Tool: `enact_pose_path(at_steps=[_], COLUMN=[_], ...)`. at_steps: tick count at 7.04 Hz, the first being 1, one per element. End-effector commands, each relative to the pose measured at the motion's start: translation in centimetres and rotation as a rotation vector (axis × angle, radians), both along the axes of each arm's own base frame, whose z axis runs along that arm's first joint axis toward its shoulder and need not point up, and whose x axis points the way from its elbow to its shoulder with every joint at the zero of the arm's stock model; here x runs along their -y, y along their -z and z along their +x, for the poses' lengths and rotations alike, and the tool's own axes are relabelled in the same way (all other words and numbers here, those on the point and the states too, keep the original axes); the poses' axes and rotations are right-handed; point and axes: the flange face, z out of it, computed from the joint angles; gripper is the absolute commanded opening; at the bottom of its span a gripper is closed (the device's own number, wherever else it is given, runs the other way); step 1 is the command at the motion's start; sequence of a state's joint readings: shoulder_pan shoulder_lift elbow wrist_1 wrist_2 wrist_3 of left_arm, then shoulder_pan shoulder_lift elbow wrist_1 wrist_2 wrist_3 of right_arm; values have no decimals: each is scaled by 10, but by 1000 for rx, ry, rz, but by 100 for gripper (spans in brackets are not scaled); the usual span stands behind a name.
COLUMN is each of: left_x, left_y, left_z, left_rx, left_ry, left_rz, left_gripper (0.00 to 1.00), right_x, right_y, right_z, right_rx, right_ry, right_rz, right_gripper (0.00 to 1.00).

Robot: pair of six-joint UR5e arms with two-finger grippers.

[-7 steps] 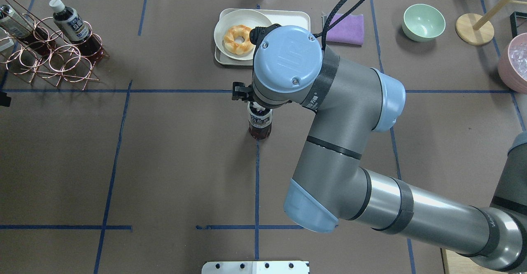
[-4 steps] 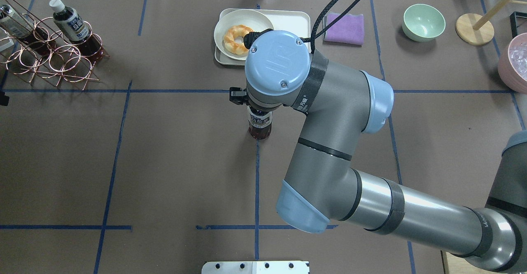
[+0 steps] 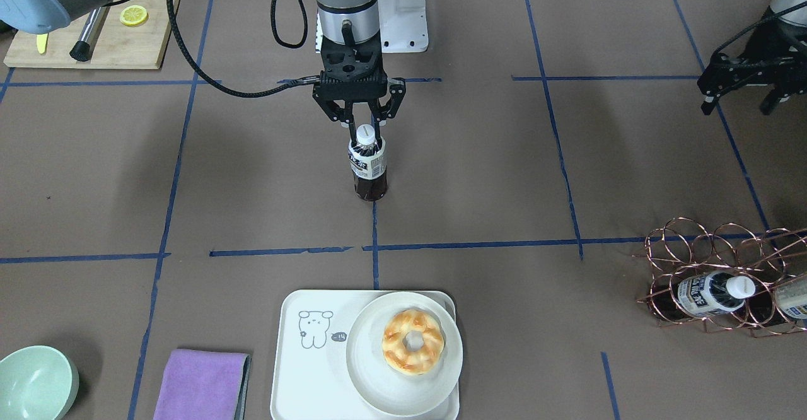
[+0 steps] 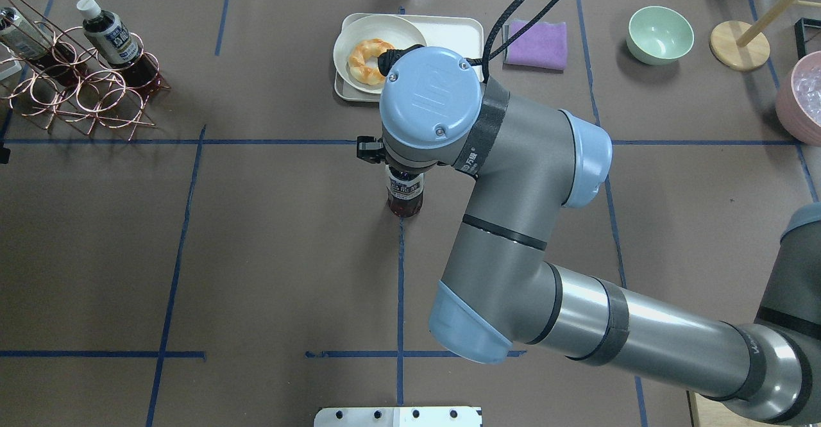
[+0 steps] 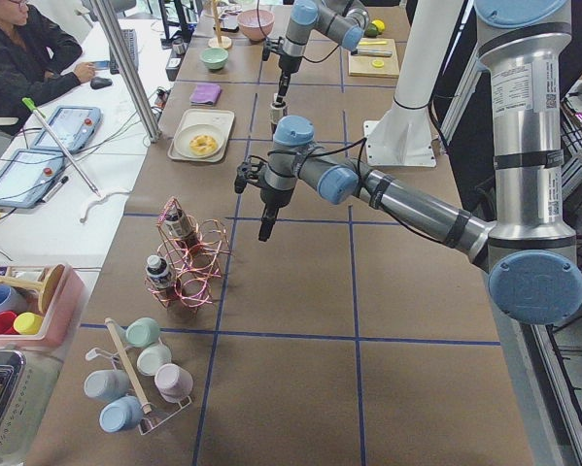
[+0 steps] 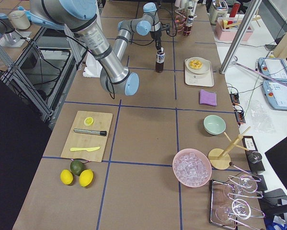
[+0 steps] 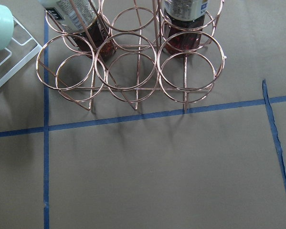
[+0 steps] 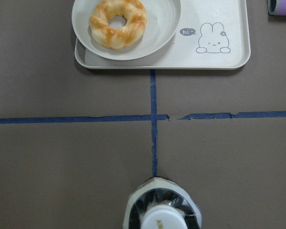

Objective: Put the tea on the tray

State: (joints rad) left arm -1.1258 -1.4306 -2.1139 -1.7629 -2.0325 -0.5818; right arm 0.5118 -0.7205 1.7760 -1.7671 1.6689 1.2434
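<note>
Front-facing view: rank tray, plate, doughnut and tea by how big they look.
1. tray, though the view's bottom edge cuts it off
2. plate
3. doughnut and tea: they look about alike. The tea stands farther from the camera and is seen steeply from above, so I won't rank them.

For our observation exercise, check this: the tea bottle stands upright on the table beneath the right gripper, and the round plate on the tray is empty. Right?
Not quite. The round plate on the tray is not empty: it holds a ring doughnut, as the front-facing view shows. The tea bottle does stand upright on the table beneath the right gripper.
</note>
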Motion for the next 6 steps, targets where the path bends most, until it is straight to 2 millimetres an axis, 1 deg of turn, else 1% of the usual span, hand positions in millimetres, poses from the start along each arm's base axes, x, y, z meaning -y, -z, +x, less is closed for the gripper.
enact_pose_path(at_steps=[1, 2, 3, 4, 5, 6], left_x=[2, 2, 3, 4, 4, 4], left_y=[-1, 0, 1, 3, 4, 4], left_z=[0, 0, 0, 1, 1, 1], left_rx=[0, -1, -1, -3, -5, -6], left_ry=[1, 1, 1, 1, 1, 1], left_rz=[0, 2, 3, 7, 10, 10], left_gripper=[100, 100, 100, 100, 100, 100], right_x=[0, -1, 2, 16, 46, 74], right_y=[14, 26, 30, 32, 35, 33], right_z=[4, 9, 14, 29, 58, 74], right_rx=[-48, -67, -66, -60, -53, -51], right_ry=[-9, -19, -35, -67, -112, -135], right_rz=[-18, -18, -6, 0, 19, 56], right_gripper=[5, 1, 0, 0, 0, 0])
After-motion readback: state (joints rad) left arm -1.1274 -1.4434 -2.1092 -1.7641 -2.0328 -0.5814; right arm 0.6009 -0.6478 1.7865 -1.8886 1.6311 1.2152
